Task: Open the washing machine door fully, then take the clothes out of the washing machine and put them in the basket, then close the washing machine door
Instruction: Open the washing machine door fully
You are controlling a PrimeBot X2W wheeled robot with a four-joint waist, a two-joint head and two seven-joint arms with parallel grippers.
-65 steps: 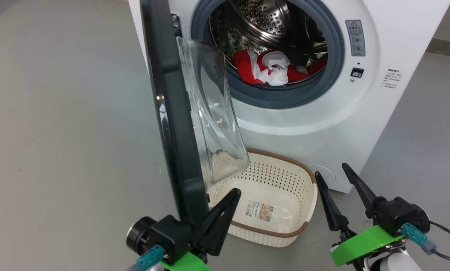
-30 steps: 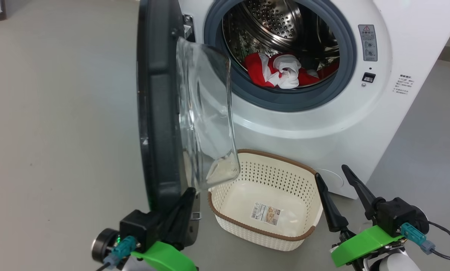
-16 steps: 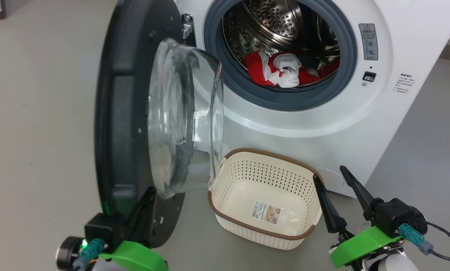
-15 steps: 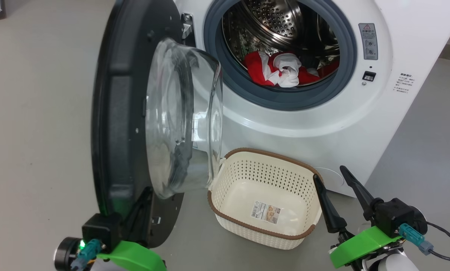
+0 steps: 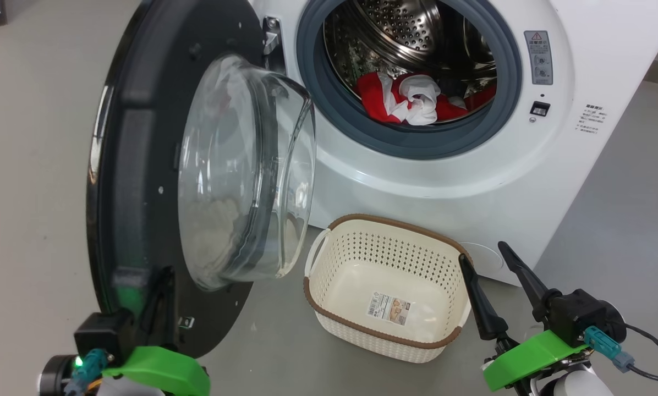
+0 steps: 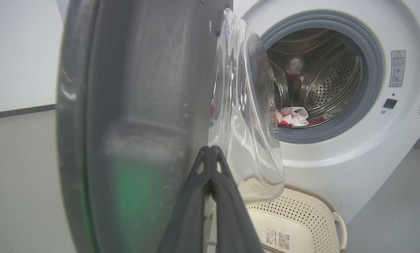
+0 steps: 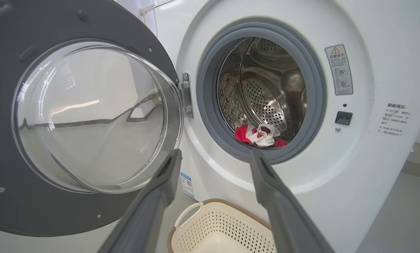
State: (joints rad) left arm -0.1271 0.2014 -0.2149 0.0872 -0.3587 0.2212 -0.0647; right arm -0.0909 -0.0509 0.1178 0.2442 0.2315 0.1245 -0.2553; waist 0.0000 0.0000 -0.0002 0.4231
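Note:
The washing machine (image 5: 461,176) stands with its drum open. The washing machine door (image 5: 136,165) is swung out to the left, its glass bowl (image 5: 241,170) facing the basket. Red and white clothes (image 5: 411,102) lie low in the drum, seen too as clothes (image 7: 257,135) and clothes (image 6: 294,117). The cream basket (image 5: 329,322) sits on the floor below the opening. My left gripper (image 5: 164,275) is shut, its fingers pressed against the door's lower inner face; the left gripper (image 6: 210,150) holds nothing. My right gripper (image 5: 483,252) is open right of the basket, and the right gripper (image 7: 216,154) faces the drum.
Grey floor (image 5: 32,165) spreads to the left of the door and to the machine's right. A grey rubber gasket (image 5: 411,146) rings the drum mouth. The door's hinge (image 5: 271,41) sits at the opening's left side.
The door has swung further open to the left. My left gripper, still shut, has moved left and down along with its lower edge. The right arm has held still.

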